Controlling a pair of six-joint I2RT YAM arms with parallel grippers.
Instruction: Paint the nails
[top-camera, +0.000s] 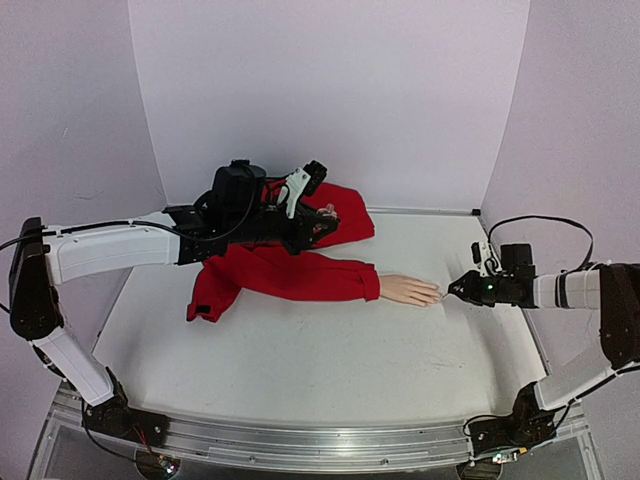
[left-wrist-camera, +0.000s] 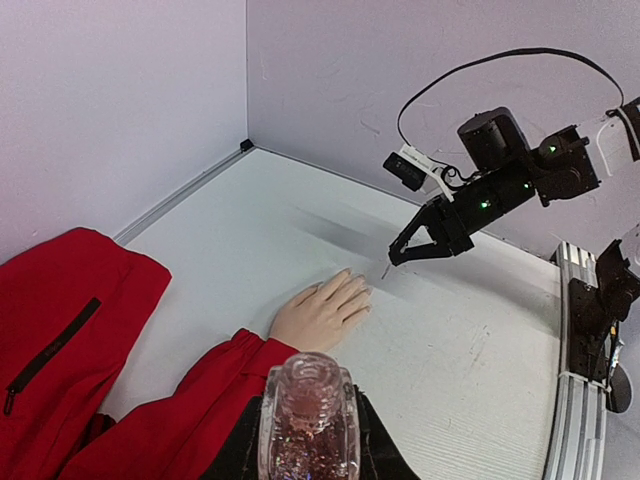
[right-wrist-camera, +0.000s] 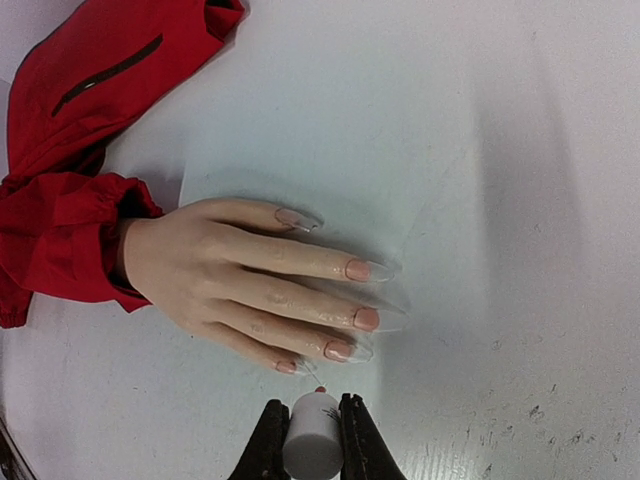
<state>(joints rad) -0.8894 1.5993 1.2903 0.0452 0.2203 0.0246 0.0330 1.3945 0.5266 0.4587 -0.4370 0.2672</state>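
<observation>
A pale mannequin hand (top-camera: 408, 290) with a red sleeve (top-camera: 290, 275) lies flat on the white table, fingers pointing right. In the right wrist view its nails (right-wrist-camera: 366, 319) are small and pinkish with clear long tips. My right gripper (right-wrist-camera: 312, 428) is shut on a white brush cap (right-wrist-camera: 312, 440). The thin brush tip (right-wrist-camera: 320, 386) sits just beside the little-finger nail (right-wrist-camera: 287, 367). This gripper also shows in the top view (top-camera: 462, 290), right of the fingertips. My left gripper (left-wrist-camera: 308, 445) is shut on an open glass bottle (left-wrist-camera: 308, 415) of pink glitter polish, held above the sleeve.
The rest of the red garment (top-camera: 335, 215) is bunched at the back, under my left arm (top-camera: 110, 250). White backdrop walls close the far side and both sides. A metal rail (top-camera: 300, 445) runs along the table's near edge.
</observation>
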